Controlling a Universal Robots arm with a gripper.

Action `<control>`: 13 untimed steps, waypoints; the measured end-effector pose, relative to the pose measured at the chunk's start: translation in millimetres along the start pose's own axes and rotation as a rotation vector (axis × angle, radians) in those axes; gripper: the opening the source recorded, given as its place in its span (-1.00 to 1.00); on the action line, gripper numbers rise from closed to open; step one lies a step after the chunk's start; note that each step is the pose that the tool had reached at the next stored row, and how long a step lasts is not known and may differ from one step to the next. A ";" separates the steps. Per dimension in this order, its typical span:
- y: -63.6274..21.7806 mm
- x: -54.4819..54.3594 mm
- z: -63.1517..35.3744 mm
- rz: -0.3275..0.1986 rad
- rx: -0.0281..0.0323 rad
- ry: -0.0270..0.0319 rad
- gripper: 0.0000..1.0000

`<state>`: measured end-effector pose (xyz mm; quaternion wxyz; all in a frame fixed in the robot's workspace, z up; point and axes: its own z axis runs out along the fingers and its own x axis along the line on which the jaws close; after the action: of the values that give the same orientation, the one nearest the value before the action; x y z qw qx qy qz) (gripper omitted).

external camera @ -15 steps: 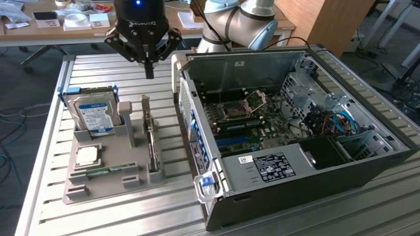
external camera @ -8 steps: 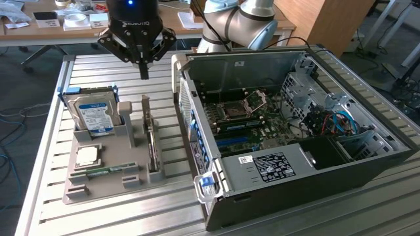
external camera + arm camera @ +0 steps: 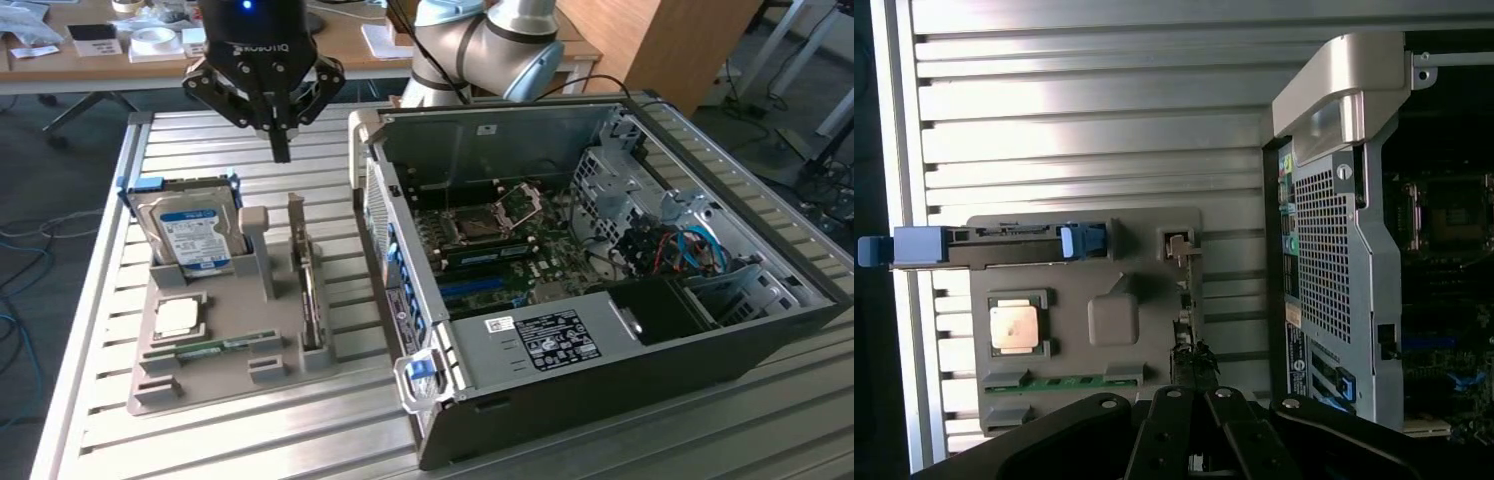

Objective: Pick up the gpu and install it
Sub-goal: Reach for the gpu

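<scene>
The gpu (image 3: 308, 292) stands on its long edge in a slot of the grey holder tray (image 3: 214, 385), its silver bracket end toward the far side. In the wrist view the gpu (image 3: 1186, 300) shows edge-on as a thin strip. My gripper (image 3: 280, 150) hangs high above the tray, over the gpu, fingers pressed together and holding nothing. In the wrist view the gripper (image 3: 1190, 412) sits over the card's end, apart from it.
The tray also carries a silver hard drive with a blue label (image 3: 194, 235), a CPU (image 3: 178, 318) and a RAM stick (image 3: 220, 347). An open computer case (image 3: 747, 330) lies at the exterior view's right, motherboard (image 3: 494, 240) exposed. A cluttered desk stands behind.
</scene>
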<state>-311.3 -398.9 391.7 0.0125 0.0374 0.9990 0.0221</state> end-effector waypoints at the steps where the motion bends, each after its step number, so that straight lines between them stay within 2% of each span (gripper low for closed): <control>1: 0.0 0.0 0.0 0.000 -0.0001 0.0000 -0.79; 8: -0.2 0.1 0.0 0.000 -0.0001 0.0000 -0.79; 13: -4.0 -0.2 -0.2 0.001 0.0000 -0.0001 -0.79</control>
<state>-311.4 -402.8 391.7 0.0125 0.0380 0.9990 0.0221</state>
